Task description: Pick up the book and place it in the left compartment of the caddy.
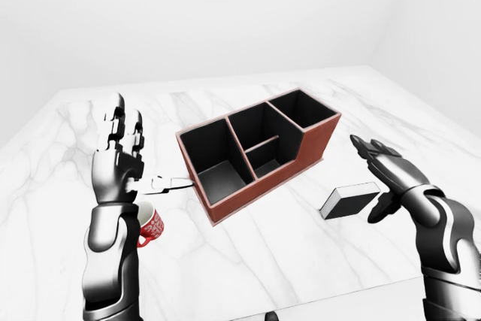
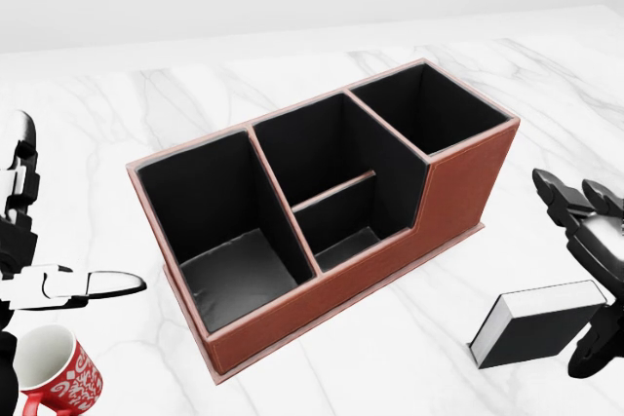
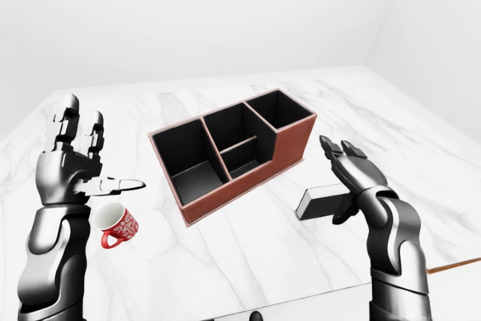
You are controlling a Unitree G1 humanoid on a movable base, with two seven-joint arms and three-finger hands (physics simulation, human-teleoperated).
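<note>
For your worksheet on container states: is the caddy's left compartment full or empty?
Empty. The head view looks straight into the caddy's left compartment and shows its bare dark floor; the book stands outside on the table.

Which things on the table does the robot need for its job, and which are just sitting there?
Needed for the job:
- book, standing upright on the marble table
- caddy, with its left compartment empty
- right hand, fingers open beside the book

Just sitting there:
- red mug
- left hand, raised and open
</note>
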